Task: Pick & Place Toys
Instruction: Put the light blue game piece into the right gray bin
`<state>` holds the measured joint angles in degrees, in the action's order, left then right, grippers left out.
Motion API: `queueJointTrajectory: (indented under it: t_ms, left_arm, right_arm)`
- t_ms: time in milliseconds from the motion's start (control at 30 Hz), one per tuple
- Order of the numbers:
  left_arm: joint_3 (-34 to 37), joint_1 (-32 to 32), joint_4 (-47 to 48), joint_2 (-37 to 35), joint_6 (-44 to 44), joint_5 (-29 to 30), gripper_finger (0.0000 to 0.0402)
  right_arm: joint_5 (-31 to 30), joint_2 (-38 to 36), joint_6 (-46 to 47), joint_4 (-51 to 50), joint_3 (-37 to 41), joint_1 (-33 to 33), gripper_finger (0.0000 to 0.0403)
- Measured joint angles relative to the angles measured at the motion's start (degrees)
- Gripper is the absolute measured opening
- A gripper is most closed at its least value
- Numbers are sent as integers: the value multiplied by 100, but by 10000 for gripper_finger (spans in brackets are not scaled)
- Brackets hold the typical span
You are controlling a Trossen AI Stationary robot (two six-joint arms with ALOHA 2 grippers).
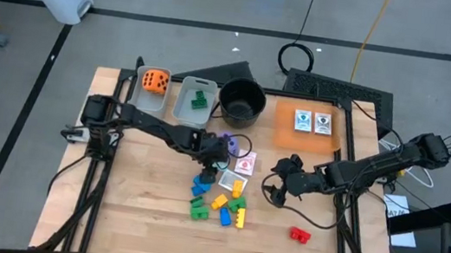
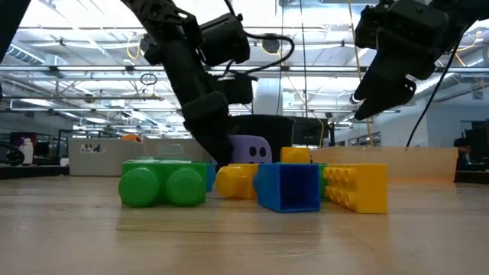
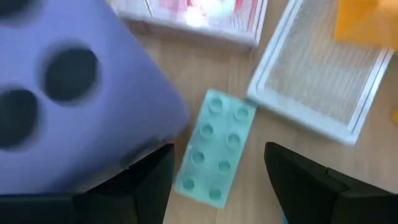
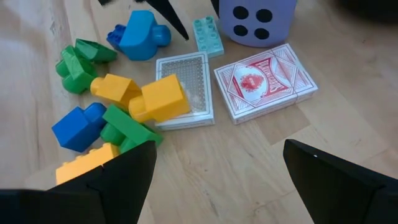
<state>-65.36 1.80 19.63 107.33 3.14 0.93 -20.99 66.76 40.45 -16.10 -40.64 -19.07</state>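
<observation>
1. Fingers of my left gripper (image 3: pixel 214 180) stand apart, straddling a pale teal block (image 3: pixel 214 149) lying flat between them, with the purple die (image 3: pixel 68 93) just beside one finger.
2. Step, I judge: closing on that block; next I must pinch without nudging the die.
3. My right gripper (image 4: pixel 214 180) hangs open and empty above bare table beside the playing cards (image 4: pixel 264 81).

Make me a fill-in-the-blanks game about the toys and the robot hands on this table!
1. The left hand, fingers apart, sits over a small pale ____ plastic block.
2. The big purple die shows ____ black dots on its near face in the right wrist view.
3. The orange die sits inside a grey plastic ____.
4. The small red plastic block lies alone, nearest the ____ hand.

Answers: green, four, bin, right
</observation>
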Motion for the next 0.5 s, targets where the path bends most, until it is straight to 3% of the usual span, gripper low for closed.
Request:
queueJointTrajectory:
  t_ms: [500]
  left_arm:
    - [2,-7,42,121,-94,50,255]
  right_arm:
    - [-11,0,89,-49,0,0,345]
